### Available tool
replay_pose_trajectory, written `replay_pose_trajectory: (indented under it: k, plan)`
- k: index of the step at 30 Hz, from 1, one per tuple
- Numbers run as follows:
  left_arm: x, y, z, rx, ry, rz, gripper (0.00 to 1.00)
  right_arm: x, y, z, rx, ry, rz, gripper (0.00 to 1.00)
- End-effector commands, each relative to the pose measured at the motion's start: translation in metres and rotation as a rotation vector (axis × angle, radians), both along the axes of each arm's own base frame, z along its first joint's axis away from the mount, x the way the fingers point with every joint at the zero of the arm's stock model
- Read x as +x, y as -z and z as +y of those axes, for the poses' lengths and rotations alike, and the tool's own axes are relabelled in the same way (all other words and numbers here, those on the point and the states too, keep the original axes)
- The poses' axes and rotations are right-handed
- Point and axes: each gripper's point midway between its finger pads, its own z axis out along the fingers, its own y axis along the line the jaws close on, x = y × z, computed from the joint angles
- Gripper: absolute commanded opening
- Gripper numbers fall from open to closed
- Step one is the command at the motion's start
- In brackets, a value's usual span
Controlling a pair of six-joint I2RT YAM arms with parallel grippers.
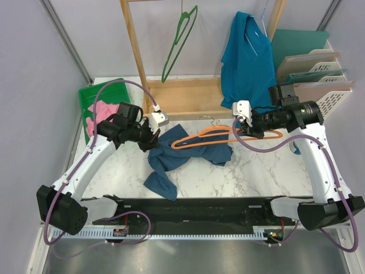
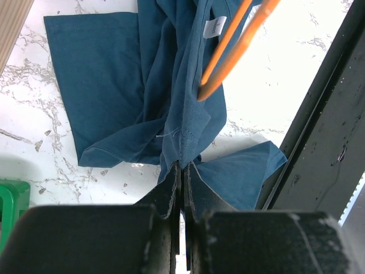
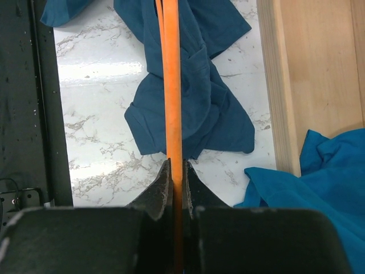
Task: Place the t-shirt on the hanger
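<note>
No text, brand, number or sign is showing clearly enough to read in any view. In the left wrist view, a small white tag (image 2: 214, 27) is showing on the t-shirt (image 2: 114, 85), just beside the hanger (image 2: 239, 48). Faint marks are showing on the tag, but they are coming out too small and blurred to make out.
</note>
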Motion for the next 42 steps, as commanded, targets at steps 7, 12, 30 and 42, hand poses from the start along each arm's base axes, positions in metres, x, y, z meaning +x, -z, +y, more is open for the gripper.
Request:
replay_pose_trajectory:
  k: [7,12,30,42]
  plan:
    - [0.001,-0.015,-0.001,-0.008,0.042,-0.065,0.02,0.013,-0.03,0.009,0.062,-0.011,-0.094,0.0]
    - [0.002,-0.019,-0.002,-0.016,0.041,-0.07,0.02,0.015,-0.023,0.006,0.039,-0.017,-0.099,0.0]
    - [-0.002,-0.031,-0.014,-0.048,0.092,-0.054,0.02,0.009,-0.013,0.028,0.125,-0.079,-0.026,0.0]
    - [-0.006,-0.032,-0.011,-0.027,0.111,-0.045,0.02,0.031,0.012,0.029,0.172,-0.038,-0.038,0.0]
